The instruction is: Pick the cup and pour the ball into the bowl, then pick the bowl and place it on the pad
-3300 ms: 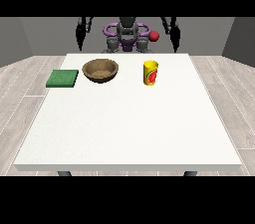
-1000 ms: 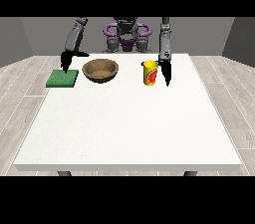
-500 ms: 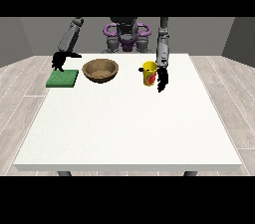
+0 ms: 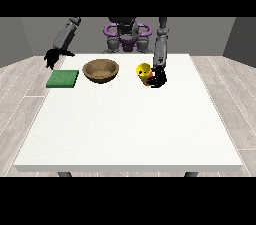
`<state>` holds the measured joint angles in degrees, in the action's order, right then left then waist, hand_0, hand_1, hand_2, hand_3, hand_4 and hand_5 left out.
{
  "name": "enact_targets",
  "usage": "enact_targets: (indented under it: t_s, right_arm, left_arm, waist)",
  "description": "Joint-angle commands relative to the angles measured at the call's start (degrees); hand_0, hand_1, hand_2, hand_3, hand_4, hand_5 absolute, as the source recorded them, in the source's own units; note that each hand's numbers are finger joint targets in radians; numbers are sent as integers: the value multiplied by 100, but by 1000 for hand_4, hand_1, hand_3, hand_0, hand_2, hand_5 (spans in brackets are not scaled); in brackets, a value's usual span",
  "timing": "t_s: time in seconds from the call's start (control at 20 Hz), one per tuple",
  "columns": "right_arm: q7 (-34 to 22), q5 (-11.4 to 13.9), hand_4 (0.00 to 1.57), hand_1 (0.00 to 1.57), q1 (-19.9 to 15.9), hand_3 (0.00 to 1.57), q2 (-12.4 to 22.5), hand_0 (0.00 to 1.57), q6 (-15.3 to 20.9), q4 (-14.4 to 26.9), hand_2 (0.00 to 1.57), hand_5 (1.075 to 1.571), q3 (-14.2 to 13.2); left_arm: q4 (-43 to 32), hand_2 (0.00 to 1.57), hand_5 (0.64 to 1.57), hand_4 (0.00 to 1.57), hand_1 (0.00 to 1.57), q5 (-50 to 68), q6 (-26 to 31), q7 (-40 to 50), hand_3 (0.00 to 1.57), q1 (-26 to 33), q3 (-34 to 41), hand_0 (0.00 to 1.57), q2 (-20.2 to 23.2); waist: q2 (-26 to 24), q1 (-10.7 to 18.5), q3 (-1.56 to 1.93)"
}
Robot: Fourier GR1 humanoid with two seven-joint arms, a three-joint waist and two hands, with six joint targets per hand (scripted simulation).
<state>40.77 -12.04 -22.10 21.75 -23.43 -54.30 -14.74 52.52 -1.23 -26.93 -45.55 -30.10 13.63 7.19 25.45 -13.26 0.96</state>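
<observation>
Spreading wide and white across the view, a table (image 4: pixel 125 129), with most of its near half bare and offering plenty of room; sitting toward the far edge, a brown bowl (image 4: pixel 101 70), upright and well apart from the table's sides; lying just left of the bowl, a flat green pad (image 4: pixel 63 79), close to the far-left corner; standing right of the bowl with a clear gap between them, a yellow cup (image 4: pixel 145 73), looking slightly tilted, with the ball not visible; closing round the cup's right side, the hand at the view's right (image 4: pixel 159 77), seemingly clamped on it, though too small to be sure of more; hanging above and behind the pad, touching nothing, the hand at the view's left (image 4: pixel 51 58), with fingers that cannot be made out as spread or curled. Judging the step in hand as taking hold of the cup before the pour; doing it well probably meaning lifting straight up, keeping the mouth level while crossing the gap, and tipping only once over the bowl's middle; keeping the bowl's near rim unbumped; leaving the pad's top free for setting the bowl down later.
</observation>
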Motion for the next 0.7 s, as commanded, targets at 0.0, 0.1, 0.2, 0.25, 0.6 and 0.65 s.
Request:
enact_targets:
  t_s: [0.0, 0.1, 0.2, 0.25, 0.6, 0.65]
  right_arm:
    - [-86, 206, 237, 0, -4, 0, -348, 0, 45, 325, 272, 1553, 303]
    - [-331, 70, 262, 0, -357, 0, -173, 0, 5, 596, 240, 1552, 153]
    - [-451, 143, 266, 0, -337, 200, -231, 0, 19, 617, 344, 1552, 260]
    - [-379, 37, 268, 0, -531, 347, -94, 0, 3, 867, 384, 1552, 58]
    - [-774, 110, 329, 0, -867, 148, -268, 0, 292, 1367, 183, 1549, 83]
    - [-576, 150, 339, 0, -523, 146, -195, 0, 179, 1543, 201, 1551, 58]
  left_arm:
    - [-117, 1571, 1532, 1225, 1389, -967, -990, 867, 1571, -15, -597, 1389, -28]
    - [-166, 1571, 1531, 1250, 1395, -1459, -1197, 1375, 1571, -175, -825, 1395, 313]
    - [-390, 1571, 1535, 1239, 1398, -1937, -1339, 1976, 1571, -291, -1111, 1398, 414]
    - [-328, 1571, 1548, 1230, 1402, -2254, -1585, 2092, 1571, -242, -1367, 1402, 241]
    - [-1035, 1571, 1570, 1165, 1425, -4380, -1993, 3800, 1571, -727, -2533, 1425, 194]
    - [-1047, 1571, 1570, 1165, 1425, -4557, -1681, 4118, 1571, -733, -2644, 1425, 251]
  waist:
    - [-681, -145, -73]
    - [-744, -7, -70]
    - [-1145, -127, -73]
    - [-1066, 26, -68]
    - [-1646, 256, -59]
    - [-1926, 372, -66]
